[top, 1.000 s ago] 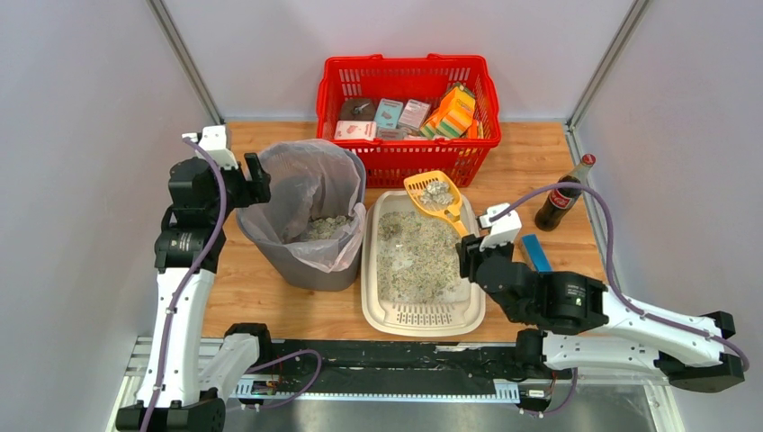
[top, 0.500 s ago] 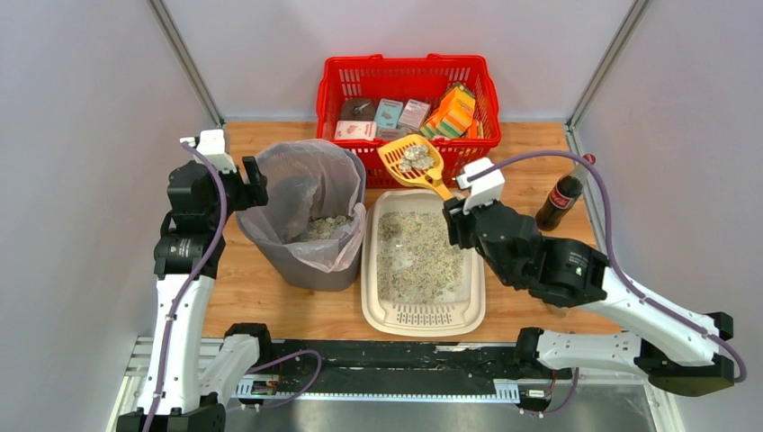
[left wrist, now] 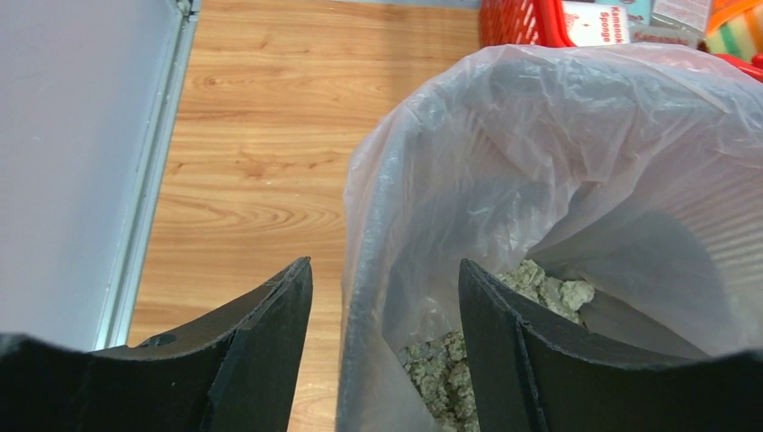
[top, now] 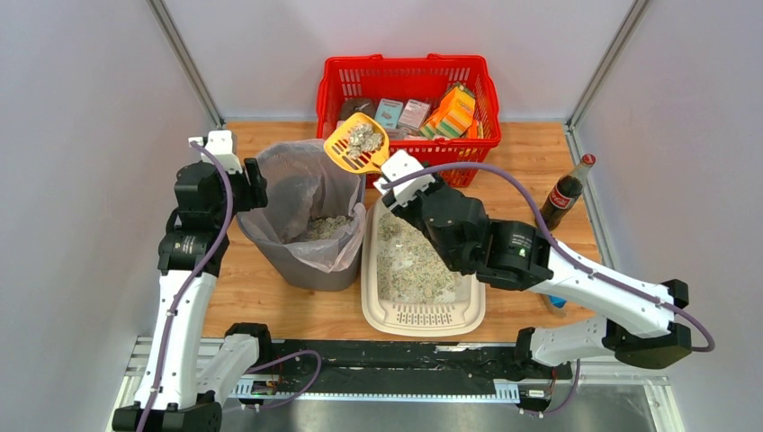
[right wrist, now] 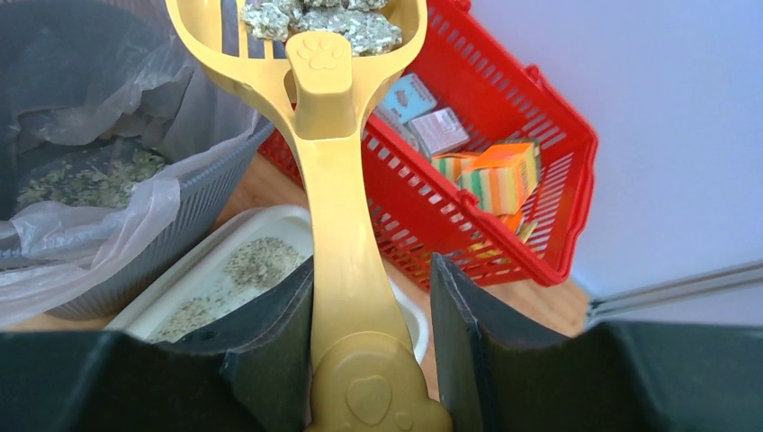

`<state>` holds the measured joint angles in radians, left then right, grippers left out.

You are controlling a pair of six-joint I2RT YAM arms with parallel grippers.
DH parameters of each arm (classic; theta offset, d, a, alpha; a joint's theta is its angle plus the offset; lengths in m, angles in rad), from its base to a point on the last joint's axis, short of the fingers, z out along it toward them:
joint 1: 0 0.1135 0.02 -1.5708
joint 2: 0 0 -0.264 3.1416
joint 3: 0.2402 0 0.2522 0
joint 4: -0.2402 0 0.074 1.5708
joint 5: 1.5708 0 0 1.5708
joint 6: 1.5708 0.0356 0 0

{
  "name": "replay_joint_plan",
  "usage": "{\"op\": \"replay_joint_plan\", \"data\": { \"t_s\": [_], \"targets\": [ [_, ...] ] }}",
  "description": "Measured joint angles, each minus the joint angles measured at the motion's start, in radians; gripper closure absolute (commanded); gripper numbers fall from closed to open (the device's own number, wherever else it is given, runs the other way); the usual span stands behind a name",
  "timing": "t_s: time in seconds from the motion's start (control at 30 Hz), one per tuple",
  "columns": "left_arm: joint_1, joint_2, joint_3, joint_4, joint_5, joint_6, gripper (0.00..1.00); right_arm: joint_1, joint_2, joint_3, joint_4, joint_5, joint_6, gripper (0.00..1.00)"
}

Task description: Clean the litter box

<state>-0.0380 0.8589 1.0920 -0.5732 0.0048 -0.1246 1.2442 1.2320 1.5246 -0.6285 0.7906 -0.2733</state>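
While the table (top: 236, 290) filled most of the top view, the litter box (top: 423, 326) sat lower middle, with granules inside and the grate at the bottom end. The basket (top: 405, 67) was at upper middle, and the bin (top: 306, 268) with its bag (left wrist: 558, 135) was just left of the box. The right gripper (right wrist: 369, 279) was clamped on the scoop (top: 356, 144) handle, holding it up, loaded with clumps, over the bin's upper right rim. The left gripper (left wrist: 385, 279) had its fingers apart, straddling the bag's left edge.
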Motion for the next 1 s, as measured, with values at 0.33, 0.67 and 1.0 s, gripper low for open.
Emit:
{"op": "replay_joint_plan", "data": {
  "t_s": [0.33, 0.67, 1.0],
  "targets": [
    [0.000, 0.016, 0.000, -0.002, 0.010, -0.003, 0.43, 0.014, 0.072, 0.039, 0.080, -0.004, -0.217, 1.00],
    [0.001, 0.032, 0.000, -0.003, 0.039, -0.009, 0.58, 0.022, 0.099, 0.034, 0.114, -0.032, -0.380, 1.00],
    [0.006, 0.045, 0.000, 0.017, 0.038, -0.008, 0.88, 0.098, 0.093, -0.148, 0.290, 0.027, -0.589, 1.00]
  ]
}}
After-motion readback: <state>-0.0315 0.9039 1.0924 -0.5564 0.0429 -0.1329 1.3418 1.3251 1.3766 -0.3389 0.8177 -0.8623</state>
